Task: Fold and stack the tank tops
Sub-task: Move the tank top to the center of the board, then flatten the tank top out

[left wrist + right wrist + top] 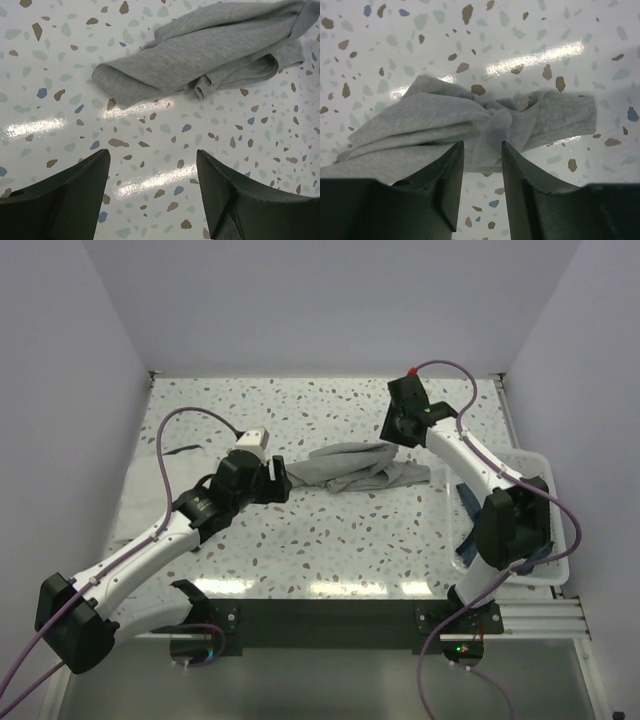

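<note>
The light heather grey tank top (360, 468) lies crumpled in a bunch at the middle of the speckled table. My left gripper (283, 478) is open and empty, well above the table just short of the bunch's left end (200, 50); the open jaws (152, 152) frame bare table. My right gripper (398, 430) is at the bunch's far right part. Its narrowly spaced fingers (482, 143) are opening above the grey fabric (420, 125). The white tank top lies flat at the table's left.
A white lattice basket (545, 462) stands at the right table edge by the right arm's base, with dark blue cloth (470, 502) in it. A thin dark cord (185, 450) lies on the table at the far left. Walls close the table on three sides.
</note>
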